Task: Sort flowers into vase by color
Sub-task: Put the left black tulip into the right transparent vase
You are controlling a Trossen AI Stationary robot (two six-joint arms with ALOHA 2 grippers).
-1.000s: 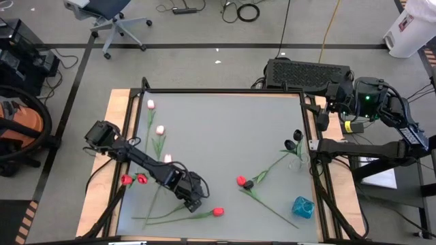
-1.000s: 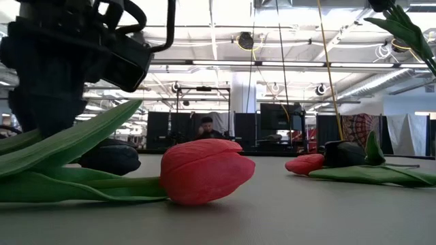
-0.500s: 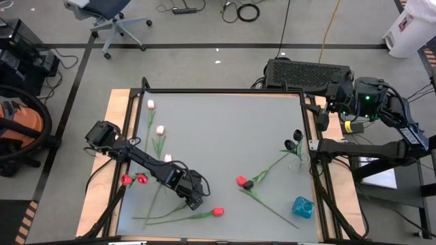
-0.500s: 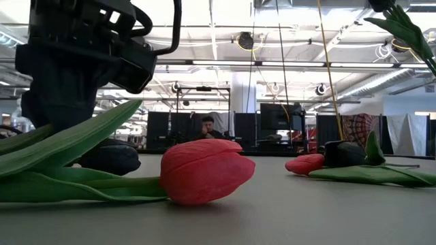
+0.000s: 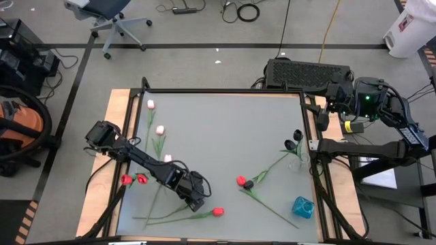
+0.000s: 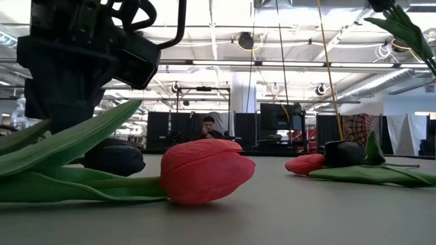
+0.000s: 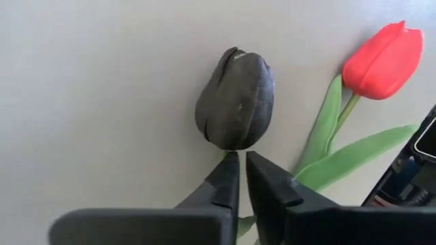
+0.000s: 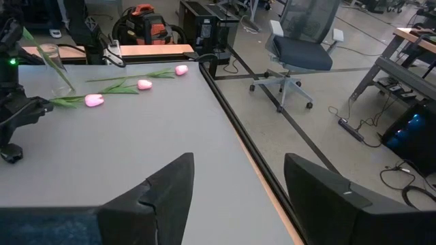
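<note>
The table carries eleven tulips in three colours. There are three pink tulips [image 5: 150, 104] [image 5: 160, 129] [image 5: 167, 158]. There are four red tulips [image 5: 126, 180] [image 5: 142, 179] [image 5: 240, 180] [image 5: 218, 211]. There are four black tulips: three show in the high view [image 5: 298, 135] [image 5: 289, 145] [image 5: 248, 184], and one more black tulip [image 7: 235, 99] shows in the left wrist view, next to a red one. Containers number three: two clear vases [image 8: 53, 64] and one blue vessel [image 5: 303, 207]. Arms number two: one left arm [image 5: 136, 158] and one right arm [image 5: 381, 146]. Off the table there are one chair [image 5: 112, 17] and one person [image 6: 208, 126].
</note>
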